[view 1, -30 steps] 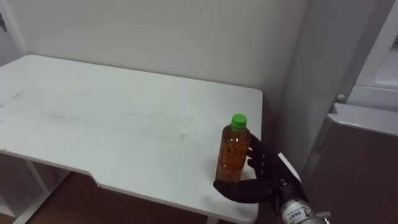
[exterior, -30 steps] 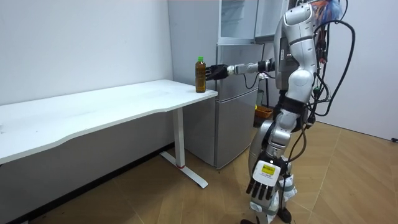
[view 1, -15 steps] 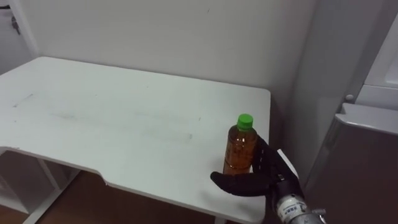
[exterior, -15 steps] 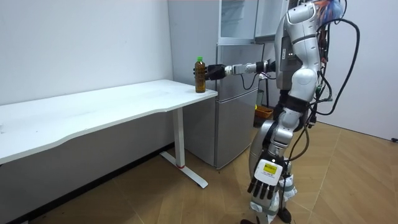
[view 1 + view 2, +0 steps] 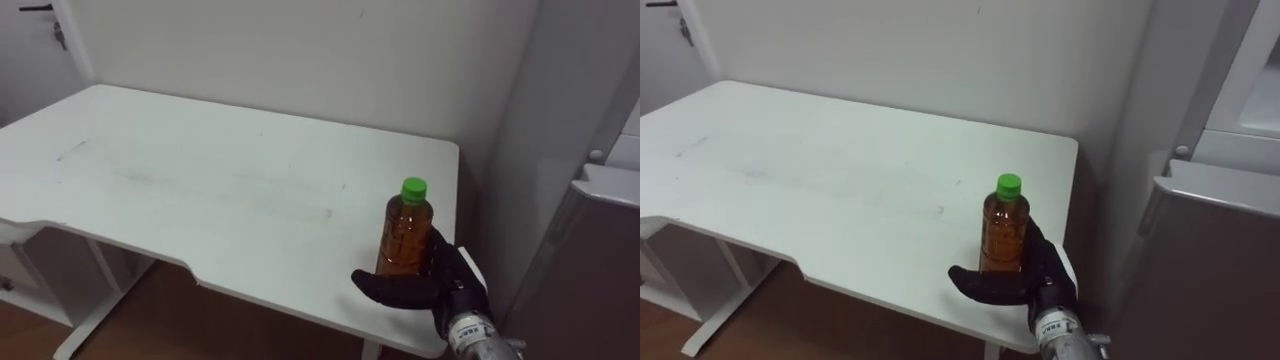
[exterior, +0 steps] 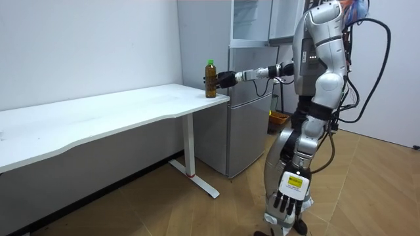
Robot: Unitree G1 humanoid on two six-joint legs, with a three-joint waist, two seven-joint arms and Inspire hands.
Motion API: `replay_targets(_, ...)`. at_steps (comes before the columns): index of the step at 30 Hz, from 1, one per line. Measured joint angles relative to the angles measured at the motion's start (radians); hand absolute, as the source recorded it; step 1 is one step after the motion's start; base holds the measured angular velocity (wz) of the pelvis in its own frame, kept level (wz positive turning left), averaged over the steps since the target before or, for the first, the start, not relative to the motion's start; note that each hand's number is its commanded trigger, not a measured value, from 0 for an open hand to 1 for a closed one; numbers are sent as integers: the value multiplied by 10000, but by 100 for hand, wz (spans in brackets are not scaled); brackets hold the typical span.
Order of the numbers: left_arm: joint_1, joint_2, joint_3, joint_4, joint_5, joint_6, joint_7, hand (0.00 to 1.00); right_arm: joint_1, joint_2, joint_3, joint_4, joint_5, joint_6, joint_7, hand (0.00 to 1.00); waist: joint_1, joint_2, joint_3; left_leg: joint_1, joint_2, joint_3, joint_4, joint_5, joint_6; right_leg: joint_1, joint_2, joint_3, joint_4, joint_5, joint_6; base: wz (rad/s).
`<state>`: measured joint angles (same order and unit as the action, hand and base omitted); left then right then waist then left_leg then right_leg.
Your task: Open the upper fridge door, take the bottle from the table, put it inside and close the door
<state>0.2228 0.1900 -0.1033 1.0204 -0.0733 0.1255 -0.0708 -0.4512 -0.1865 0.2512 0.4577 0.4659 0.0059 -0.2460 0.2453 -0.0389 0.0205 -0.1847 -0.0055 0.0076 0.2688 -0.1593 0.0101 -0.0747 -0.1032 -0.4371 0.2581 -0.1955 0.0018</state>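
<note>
Right hand (image 5: 418,290), reaching in from the lower right, is round the lower part of the bottle (image 5: 405,232), with the thumb across the front near the base and the other fingers (image 5: 445,262) behind. How firm a hold it has, if it has closed into one yet, I cannot tell from my screens. The bottle, amber with a green cap, stands upright on the white table (image 5: 200,190), close to the corner nearest the fridge (image 6: 252,105), and I see no gap beneath it. The left hand (image 6: 289,200) hangs low at the robot's side in the room view, fingers relaxed and holding nothing. The robot stands off the table's end, in front of the fridge, with its right arm stretched out level toward the bottle. I judge this to be step 1 of 3: the grasp, with the lift and the carry not yet begun. The next move calls for a secure squeeze, then a straight lift that keeps the bottle upright and clear of the table edge. After that comes a turn toward the fridge and a raise to the upper compartment (image 6: 251,19), which sits well above the hand's present height. Whether that compartment is open enough to take the bottle I cannot confirm.
</note>
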Motion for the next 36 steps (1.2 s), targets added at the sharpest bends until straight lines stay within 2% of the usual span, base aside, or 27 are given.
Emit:
replay_targets(15, -10, -72, 3, 30, -29, 32, 16, 0, -99, 2, -65, 469, 237, 0, -691, 0, 90, -40, -14, -171, -77, -203, 87, 51, 68, -110, -166, -187, 131, -46, 81, 4)
replay_targets(19, -15, -88, -2, 42, -174, 28, 99, 0, -300, 0, -51, 827, 418, -48, -808, 0, 97, -69, 18, -184, -97, -193, 72, 60, 89, -141, -181, -169, 195, -72, 100, 0)
replay_targets(22, -24, -118, -5, 42, -339, 12, 252, 0, -409, -1, -52, 980, 430, -73, -968, 0, 96, -141, 96, -215, -89, -194, 73, 58, 90, -149, -173, -172, 197, -73, 99, 0)
replay_targets(26, -31, -181, -10, 36, -341, -24, 294, 0, -410, -2, -66, 1006, 392, -319, -1141, 0, 100, -153, 99, -411, -88, -216, 250, 55, 95, -317, -172, -150, 218, -69, 91, 0)
replay_targets(29, -37, -204, -10, 35, -346, -44, 302, 0, -410, -7, -98, 1207, 346, -589, -1270, 0, 97, -125, 102, -460, -89, -241, 291, 54, 96, -319, -168, -225, 213, -61, 88, 3)
replay_targets(33, -68, -236, -231, 128, -454, -247, 387, 0, -410, -12, -96, 1222, -54, -620, -1650, 0, 99, -36, 101, -493, -95, -283, 307, 55, 96, -316, -164, -266, 215, -61, 88, 4)
replay_targets(36, -131, -243, -360, 235, -455, -247, 397, 0, -410, -13, -96, 1222, -60, -670, -1928, 0, 102, 53, 77, -502, -98, -297, 307, 55, 96, -317, -166, -287, 215, -62, 88, 0)
